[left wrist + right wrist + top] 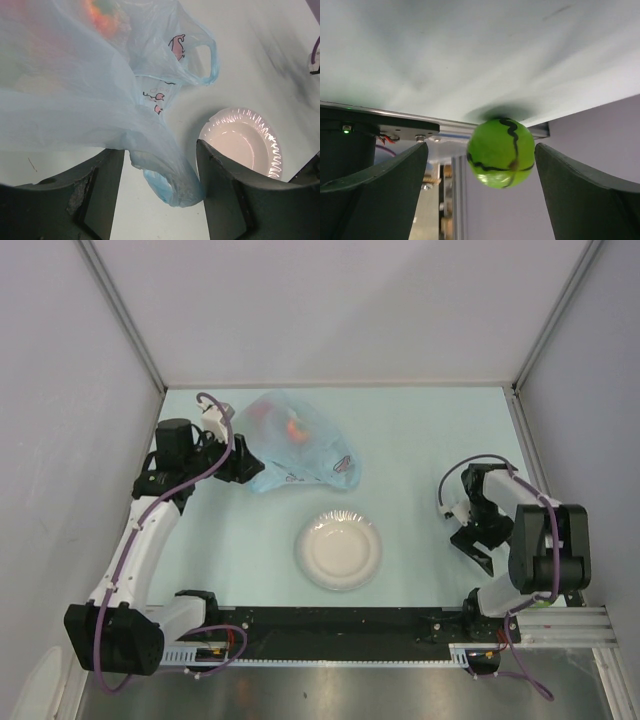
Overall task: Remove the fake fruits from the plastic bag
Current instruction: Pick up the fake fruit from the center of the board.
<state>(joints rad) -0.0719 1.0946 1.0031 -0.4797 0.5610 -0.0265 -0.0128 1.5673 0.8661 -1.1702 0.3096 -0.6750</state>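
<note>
The pale table (420, 440) fills the middle of the top view. The plastic bag (310, 465) lies slumped at the upper left of centre, one loop handle (212, 60) turned toward the paper plate (303, 550), which sits apart from it near the bottom middle. The left gripper (159, 165) is at the bag's left edge. Its jaws stand partly apart with a bunched fold of blue film between them, and bare table shows between that fold and the left-hand finger, so I judge the film straddled, not pinched. The right gripper (481, 150) is low at the right of the top view, well apart from bag and plate. Its jaws are wide open, with a green fruit (501, 152) beyond the fingertips, so nothing is clamped. Whether the fruit rests on the table I cannot tell. A red-orange fruit (293, 427) glows through the film near the bag's top, so the job looks part done. The step in hand seems to be dealing with the green fruit beside the metal rail (455, 131). To do it well, centre the jaws so both pads meet the ball at its widest line. Close slowly, since a smooth round fruit caught off-centre will likely squirt toward the table's edge. The left jaws should close firmly on the fold before any lifting or tipping, or the thin film may slide out.
</note>
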